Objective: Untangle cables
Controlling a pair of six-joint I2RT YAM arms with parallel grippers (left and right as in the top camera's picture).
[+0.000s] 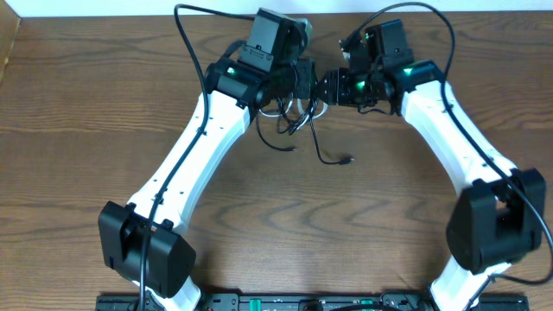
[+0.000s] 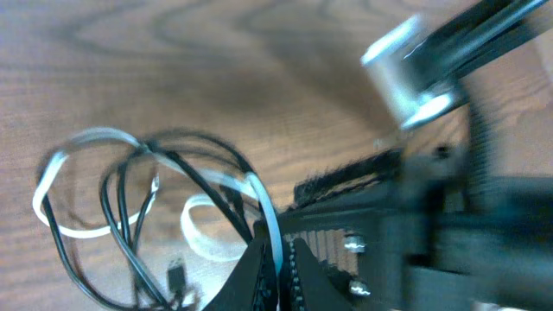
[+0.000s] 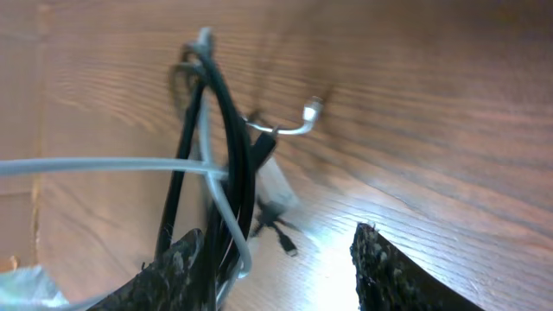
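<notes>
Surface: brown wood-grain table, matte, with a patch of glare in the right wrist view. A strip of plain white wall shows beyond the far table edge. Small green lights glow on both arms near the wrists.

Both arms meet at the far middle of the table, with the tangle hanging between and just under them. Black cable: one tail runs out of the tangle toward the near side and ends in a small plug lying flat on the wood. White cable: it hangs in loops above the table, crossed with the black loops.

Left gripper: fingers pressed close together with the white cable running between them. It looks like a pinch, but this view is blurred.

Right gripper: fingers part open. Black and white strands run up past the left finger in that view; the other finger is clear of them
</notes>
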